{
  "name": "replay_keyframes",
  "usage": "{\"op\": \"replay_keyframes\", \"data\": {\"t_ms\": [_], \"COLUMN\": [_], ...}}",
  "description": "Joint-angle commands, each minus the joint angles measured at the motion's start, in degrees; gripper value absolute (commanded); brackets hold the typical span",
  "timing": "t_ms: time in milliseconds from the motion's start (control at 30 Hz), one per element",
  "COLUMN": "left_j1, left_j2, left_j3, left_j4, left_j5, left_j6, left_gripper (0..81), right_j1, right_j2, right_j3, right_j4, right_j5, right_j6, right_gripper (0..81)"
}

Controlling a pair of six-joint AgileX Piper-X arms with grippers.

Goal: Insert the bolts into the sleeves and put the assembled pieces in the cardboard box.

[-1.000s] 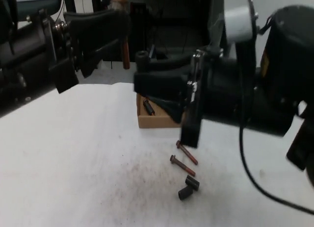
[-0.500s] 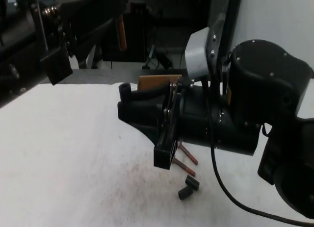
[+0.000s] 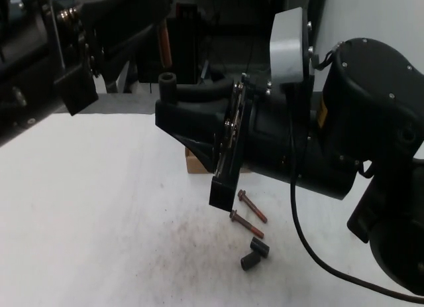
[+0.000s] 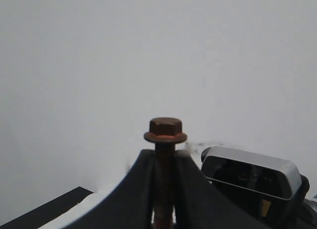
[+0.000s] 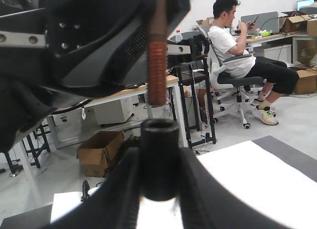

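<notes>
The sleeve [image 5: 159, 150], clamped in my right gripper [image 5: 158, 182], has risen in the last half second to just under the threaded tip of the bolt [image 4: 165, 132]. My left gripper [image 4: 165, 162] pinches it above the surface's far edge. Insertion looks next, I judge.

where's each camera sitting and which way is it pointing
High view: behind the arms, facing forward and down on the bench; both arms show.
Left wrist view: on that wrist, looking along the left fingers clamped on a bolt.
Right wrist view: on that wrist, looking along the right fingers holding a sleeve, room behind.
Shared: both wrist views show that bolt.
</notes>
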Motion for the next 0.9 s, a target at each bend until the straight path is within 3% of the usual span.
{"op": "replay_keyframes", "data": {"t_ms": [0, 600, 867], "left_j1": [0.01, 0.01, 2.43], "left_j2": [-0.2, -0.2, -0.2], "left_j3": [-0.64, -0.64, -0.64], "left_j4": [-0.62, 3.71, 8.48], "left_j5": [-0.32, 4.05, 7.19], "left_j6": [-0.06, 0.14, 1.4], "left_gripper": [0.4, 0.4, 0.4], "right_j1": [0.18, 0.06, 0.06], "right_j2": [-0.25, -0.25, -0.25], "right_j3": [-0.27, -0.27, -0.27], "right_j4": [-1.13, -1.01, -1.01], "right_j5": [0.07, 0.07, 0.07], "right_j6": [0.03, 0.03, 0.03], "right_gripper": [0.6, 0.6, 0.6]}}
